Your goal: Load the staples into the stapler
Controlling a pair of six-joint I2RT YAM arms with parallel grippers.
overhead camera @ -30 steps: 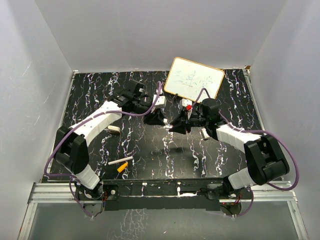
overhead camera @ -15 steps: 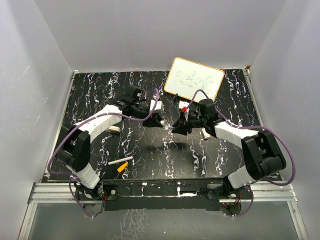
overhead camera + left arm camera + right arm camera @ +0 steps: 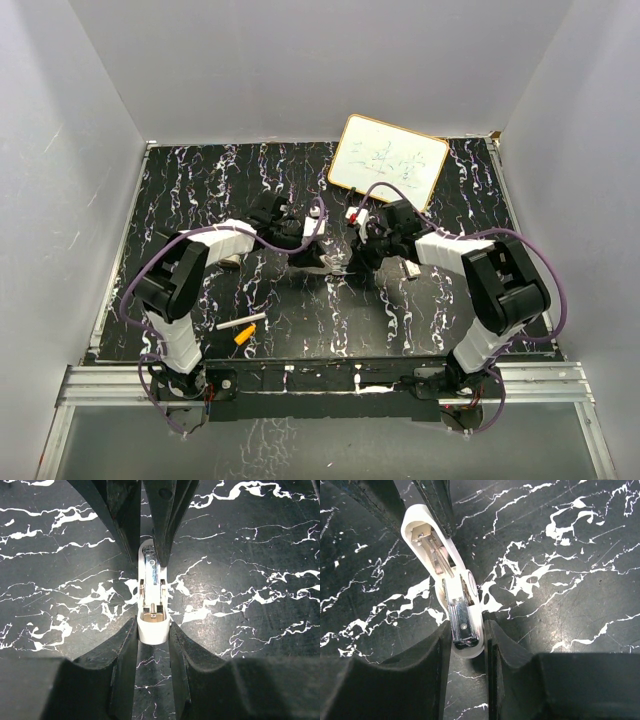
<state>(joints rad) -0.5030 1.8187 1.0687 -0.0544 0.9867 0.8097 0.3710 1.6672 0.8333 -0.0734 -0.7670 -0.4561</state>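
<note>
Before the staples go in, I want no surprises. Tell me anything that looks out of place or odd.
Nothing looks damaged. The stapler is splayed open, spring and metal channel bared, clamped between left gripper and right gripper. A white stick and orange piece lie loose at the front left; the whiteboard sits askew.

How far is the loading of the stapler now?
Done: the stapler is hinged open, its spring and metal staple channel exposed. In hand: the left gripper and right gripper each clamp one end of it. Left: I cannot see staples in the channel; inserting them and closing seem to remain.
</note>
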